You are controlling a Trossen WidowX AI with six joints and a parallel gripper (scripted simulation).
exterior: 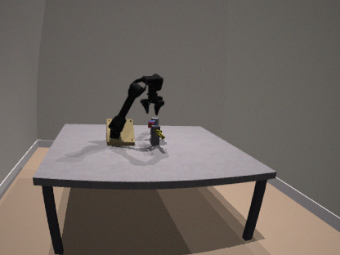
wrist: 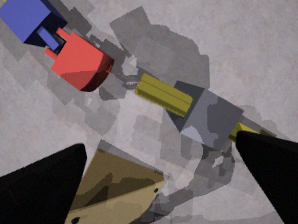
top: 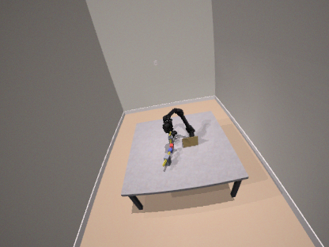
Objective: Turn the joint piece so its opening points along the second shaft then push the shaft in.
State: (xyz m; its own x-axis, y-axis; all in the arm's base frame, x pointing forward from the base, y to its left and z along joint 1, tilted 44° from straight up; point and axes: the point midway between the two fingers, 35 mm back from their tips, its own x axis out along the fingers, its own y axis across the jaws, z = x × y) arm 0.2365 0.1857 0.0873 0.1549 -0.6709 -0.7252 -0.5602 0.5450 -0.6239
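Joint piece [top: 172,146] [exterior: 150,124] [wrist: 82,62] — long axis aimed roughly toward the yellow shaft [top: 170,134] [exterior: 160,133] [wrist: 164,95] — hand [top: 172,133] [exterior: 151,114] [wrist: 160,140] wide, holding nothing.

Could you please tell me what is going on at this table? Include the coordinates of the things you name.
A black robot arm is working on two shafts that meet at an angle. Its open pincer [exterior: 153,114] [wrist: 160,142] holds nothing and hangs above the blocks. The red joint piece [top: 172,146] [wrist: 80,62] stands free of it, and the yellow shaft [wrist: 164,95] in the grey block [wrist: 212,120] still has a gap to cross before it enters.
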